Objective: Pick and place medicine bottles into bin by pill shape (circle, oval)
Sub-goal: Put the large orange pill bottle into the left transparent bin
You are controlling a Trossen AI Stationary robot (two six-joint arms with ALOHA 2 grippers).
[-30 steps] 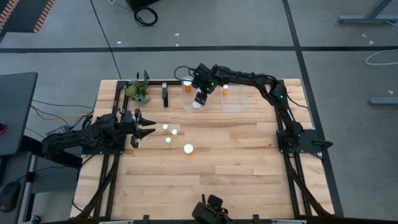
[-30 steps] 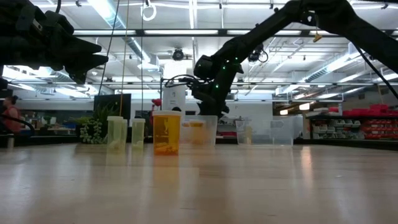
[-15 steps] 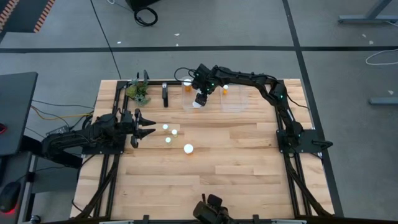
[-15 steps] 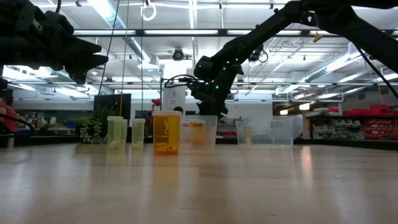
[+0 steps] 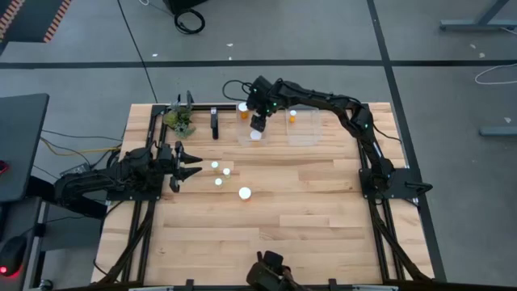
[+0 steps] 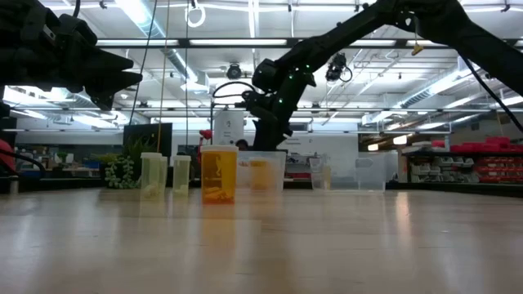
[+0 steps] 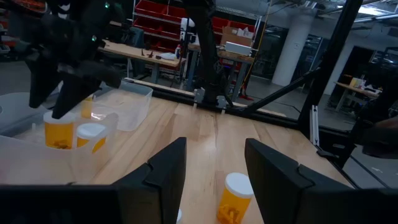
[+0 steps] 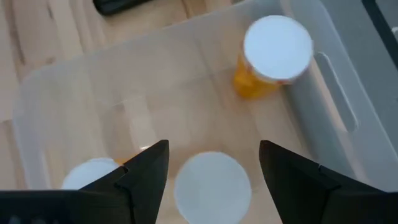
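My right gripper (image 5: 258, 124) is open above the left clear bin (image 5: 242, 139) at the far side of the table. In the right wrist view the bin holds three amber bottles with white caps. One stands below the open fingers (image 8: 211, 185), one beside it (image 8: 93, 173), and one by the far wall (image 8: 277, 51). One bottle (image 5: 292, 115) stands in the right clear bin (image 5: 307, 139). Several bottles stand upright on the table, among them a wide one (image 5: 244, 192) and slimmer ones (image 5: 218, 181). My left gripper (image 5: 196, 167) is open beside them at the table's left.
A small green plant (image 5: 179, 120) and a dark upright object (image 5: 214, 123) stand at the far left next to the bins. Bare wood lies across the table's near half (image 5: 275, 234).
My right gripper has risen a little above the left bin and gone slightly toward the table's far edge. The bottle with the white cap below it has stayed in the bin.
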